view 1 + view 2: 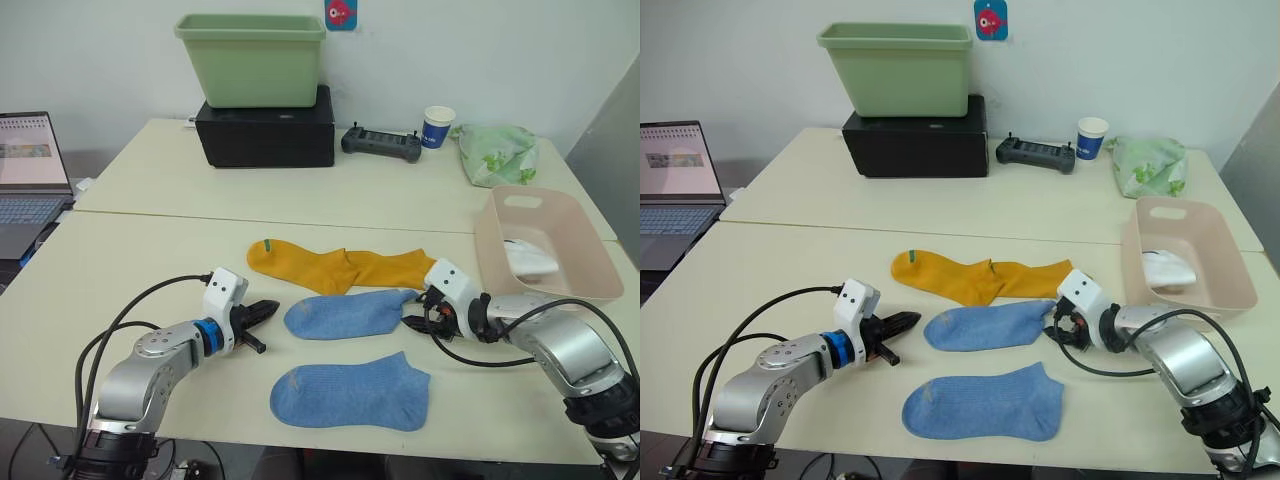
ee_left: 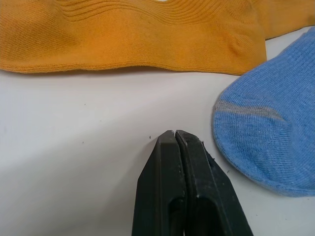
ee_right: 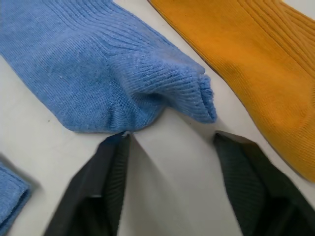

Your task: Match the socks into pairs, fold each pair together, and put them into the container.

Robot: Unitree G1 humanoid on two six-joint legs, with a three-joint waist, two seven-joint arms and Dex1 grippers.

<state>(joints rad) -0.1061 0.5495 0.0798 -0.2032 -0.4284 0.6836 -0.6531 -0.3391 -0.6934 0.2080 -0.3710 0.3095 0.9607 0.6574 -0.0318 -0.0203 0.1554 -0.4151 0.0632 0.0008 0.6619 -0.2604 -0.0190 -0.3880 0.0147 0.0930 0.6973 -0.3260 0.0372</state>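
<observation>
Socks lie spread across the front half of the table [image 1: 150, 210]: two mustard-yellow socks [image 1: 335, 267] overlapping end to end in a row toward the middle, a light blue sock [image 1: 350, 313] just in front of them, and a second light blue sock [image 1: 350, 394] nearer the front edge. We see a white sock [image 1: 528, 257] already lying in the pink container [image 1: 590, 285] at the table's right edge. Our right gripper [image 1: 418, 312] sits at the cuff end of the upper blue sock, its fingers spread apart on either side of the cuff without pinching it. Our left gripper [image 1: 272, 309] rests low over the tabletop just beside that sock's toe, fingers pressed together on nothing. Along the back edge stand a green tub [image 1: 252, 58] on a black box [image 1: 266, 132].
</observation>
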